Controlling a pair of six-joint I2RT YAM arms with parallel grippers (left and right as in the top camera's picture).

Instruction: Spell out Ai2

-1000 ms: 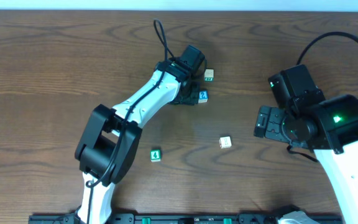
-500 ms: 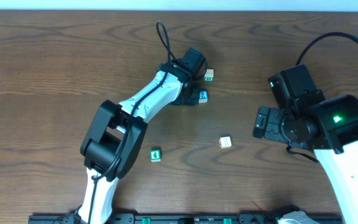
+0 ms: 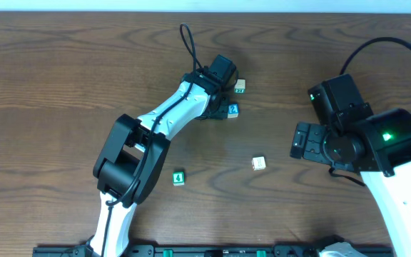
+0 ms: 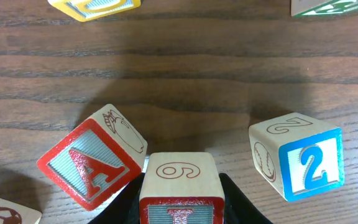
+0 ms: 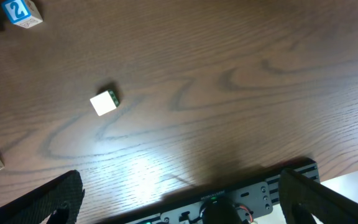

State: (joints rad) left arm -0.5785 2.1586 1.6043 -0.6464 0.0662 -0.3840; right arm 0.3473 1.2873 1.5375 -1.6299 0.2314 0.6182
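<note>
The left gripper [image 4: 179,210] is pinching the 6-topped red block [image 4: 179,177] low between the tilted A block [image 4: 86,167] and the 2 block [image 4: 304,165], evidently seating the middle letter; releasing it without nudging either neighbour is looking like the next requirement.

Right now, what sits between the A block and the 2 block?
The 6-topped block held in the left gripper, beside the A block and apart from the 2 block; the left wrist view shows it.
</note>
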